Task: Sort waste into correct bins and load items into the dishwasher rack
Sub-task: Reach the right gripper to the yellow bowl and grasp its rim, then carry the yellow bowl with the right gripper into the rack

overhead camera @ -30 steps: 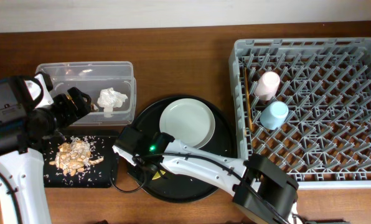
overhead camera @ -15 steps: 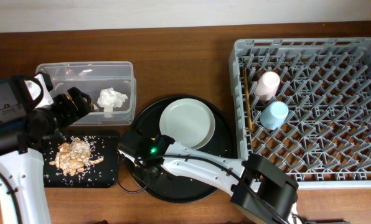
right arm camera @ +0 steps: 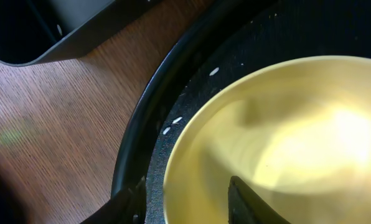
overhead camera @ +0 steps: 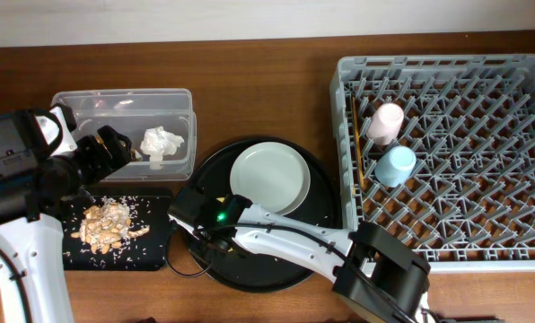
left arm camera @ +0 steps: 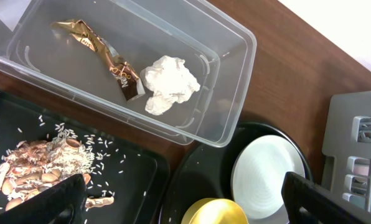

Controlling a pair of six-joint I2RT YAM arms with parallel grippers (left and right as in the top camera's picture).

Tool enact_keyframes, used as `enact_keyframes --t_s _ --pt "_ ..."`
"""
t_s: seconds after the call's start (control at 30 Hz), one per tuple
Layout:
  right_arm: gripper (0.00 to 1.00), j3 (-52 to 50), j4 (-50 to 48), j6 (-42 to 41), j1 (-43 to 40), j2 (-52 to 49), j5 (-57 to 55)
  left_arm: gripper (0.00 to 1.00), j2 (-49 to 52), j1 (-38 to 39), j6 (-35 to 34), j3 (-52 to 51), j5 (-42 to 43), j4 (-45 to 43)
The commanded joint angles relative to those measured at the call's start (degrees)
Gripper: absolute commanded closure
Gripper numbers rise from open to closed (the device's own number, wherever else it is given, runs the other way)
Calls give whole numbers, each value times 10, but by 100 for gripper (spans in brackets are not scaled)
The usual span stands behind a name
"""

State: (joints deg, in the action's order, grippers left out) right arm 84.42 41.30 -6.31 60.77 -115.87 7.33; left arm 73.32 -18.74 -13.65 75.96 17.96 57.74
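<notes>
My right gripper (right arm camera: 184,200) is open with one finger inside and one outside the rim of the yellow bowl (right arm camera: 285,143), which sits on the round black tray (overhead camera: 321,175). The arm hides the bowl in the overhead view. The pale plate (overhead camera: 269,177) lies on the same tray. My left gripper (left arm camera: 182,202) is open and empty, above the clear tub. The clear tub (left arm camera: 235,74) holds the gold wrapper (left arm camera: 101,53) and tissue (left arm camera: 170,82). Pink cup (overhead camera: 386,122), blue cup (overhead camera: 396,165) and chopsticks (overhead camera: 356,135) are in the grey rack (overhead camera: 447,260).
Rice grains are scattered on the flat black tray and the round tray's rim (right arm camera: 173,119). Bare wooden table (right arm camera: 42,137) lies between the two trays. The rack's right part holds only upright pegs.
My right gripper has shifted slightly down and right over the yellow bowl, covering it in the overhead view. The left arm has not moved.
</notes>
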Motion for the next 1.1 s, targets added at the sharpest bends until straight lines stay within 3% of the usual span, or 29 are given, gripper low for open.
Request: enact_keyframes --t_s 0.0,0.13,0.37,0.4,0.8,0.93,1.07 --pt "65 -11 -2 -2 5 -5 -3 1 -10 -2 5 2 -2 0" --pt "65 -12 -4 -2 5 -13 -3 1 -10 -2 5 2 -2 0" --pt "87 -12 -4 -2 5 -16 0 1 -10 -2 5 2 -2 0" --pt "96 -11 -4 -2 5 -11 14 1 -10 -2 5 2 -2 0" --pt "96 26 63 -14 -15 207 48 1 -10 -2 5 2 -2 0" --pt "96 26 103 -17 -151 324 120 1 -10 -2 5 2 -2 0" --pt "96 26 104 19 -408 363 266 1 -10 -2 5 2 -2 0"
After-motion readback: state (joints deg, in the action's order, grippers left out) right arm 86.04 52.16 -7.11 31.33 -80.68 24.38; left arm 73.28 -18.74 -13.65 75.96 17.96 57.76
